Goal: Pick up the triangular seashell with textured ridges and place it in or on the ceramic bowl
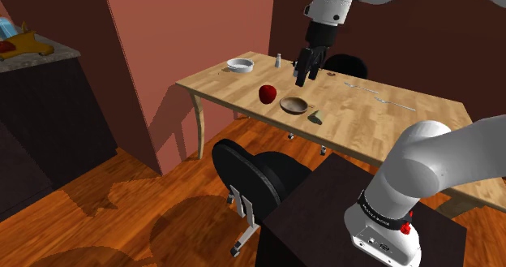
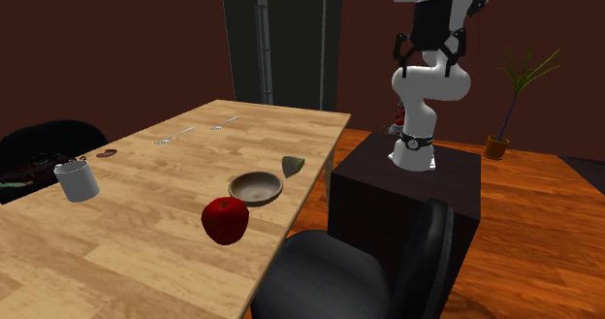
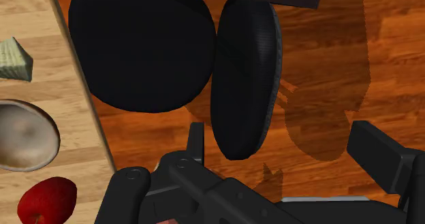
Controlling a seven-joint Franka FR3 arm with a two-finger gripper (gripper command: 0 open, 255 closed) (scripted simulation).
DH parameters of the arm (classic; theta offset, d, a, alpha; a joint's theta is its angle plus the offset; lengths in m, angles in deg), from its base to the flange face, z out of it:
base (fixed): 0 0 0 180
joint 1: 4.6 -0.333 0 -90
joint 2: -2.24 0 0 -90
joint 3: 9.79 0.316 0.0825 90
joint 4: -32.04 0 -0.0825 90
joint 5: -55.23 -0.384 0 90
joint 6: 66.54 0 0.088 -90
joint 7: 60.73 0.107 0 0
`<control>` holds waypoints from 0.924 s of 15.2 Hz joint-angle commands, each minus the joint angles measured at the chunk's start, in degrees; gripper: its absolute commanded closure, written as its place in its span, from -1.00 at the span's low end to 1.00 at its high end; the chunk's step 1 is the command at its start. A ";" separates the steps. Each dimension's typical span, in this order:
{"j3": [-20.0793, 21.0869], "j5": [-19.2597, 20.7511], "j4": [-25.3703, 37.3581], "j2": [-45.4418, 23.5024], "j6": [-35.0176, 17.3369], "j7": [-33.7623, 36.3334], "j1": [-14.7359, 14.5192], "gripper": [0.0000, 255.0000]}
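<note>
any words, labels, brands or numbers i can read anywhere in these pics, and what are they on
No text can be read in these views.
Arm's base: pale marks on its dark band, too small to read.
Seashell, bowl, apple, mug: no lettering visible on any of them.

A black office chair point(image 3: 143, 45) stands on the wood floor point(image 3: 320, 73) below the claw point(image 3: 279, 133), with a wooden table point(image 3: 27, 11) beside it and reddish walls point(image 1: 211, 30) beyond.
</note>
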 commanded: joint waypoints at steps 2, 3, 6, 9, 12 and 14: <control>-0.05 0.37 -0.24 -1.48 -1.44 0.79 0.76 -1.00; -0.12 0.74 -0.44 -2.99 -2.86 1.59 1.53 -1.00; -0.40 1.90 -0.77 -7.65 -6.99 4.07 3.80 -1.00; -0.81 3.13 -0.72 -12.48 -10.89 6.65 6.05 -1.00; -1.37 4.41 -0.31 -17.40 -14.54 9.32 8.26 -1.00; -1.82 5.28 0.14 -20.70 -16.81 11.14 9.71 -1.00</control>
